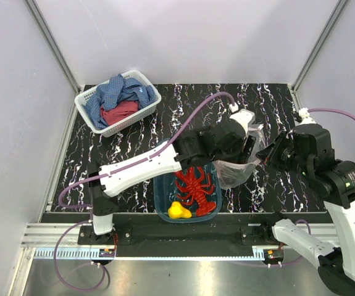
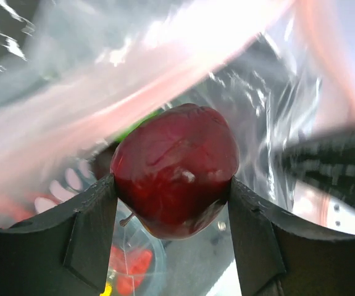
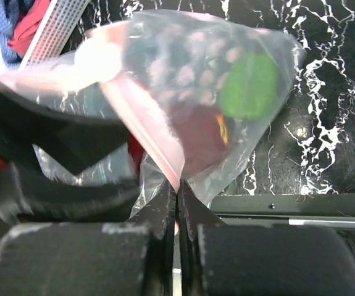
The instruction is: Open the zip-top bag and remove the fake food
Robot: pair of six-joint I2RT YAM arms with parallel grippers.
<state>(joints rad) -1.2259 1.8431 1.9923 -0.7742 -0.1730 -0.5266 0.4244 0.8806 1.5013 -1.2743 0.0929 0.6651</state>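
The clear zip-top bag [image 1: 242, 165] with a pink zip strip [image 3: 143, 120] hangs between the two grippers right of the teal tub. My right gripper [image 3: 177, 188] is shut on the bag's zip edge. My left gripper [image 2: 172, 191] is at the bag's mouth, shut on the dark red fruit [image 2: 176, 168]. A green pepper [image 3: 249, 86] and a dark piece [image 3: 192, 129] show inside the bag. The red lobster [image 1: 197, 188] and the yellow pear [image 1: 177, 210] lie in the teal tub [image 1: 161, 196].
A white basket [image 1: 146, 84] with blue and red cloths stands at the back left. The dark marbled mat [image 1: 165, 114] covers the table. A metal rail [image 1: 165, 237] runs along the near edge by the arm bases.
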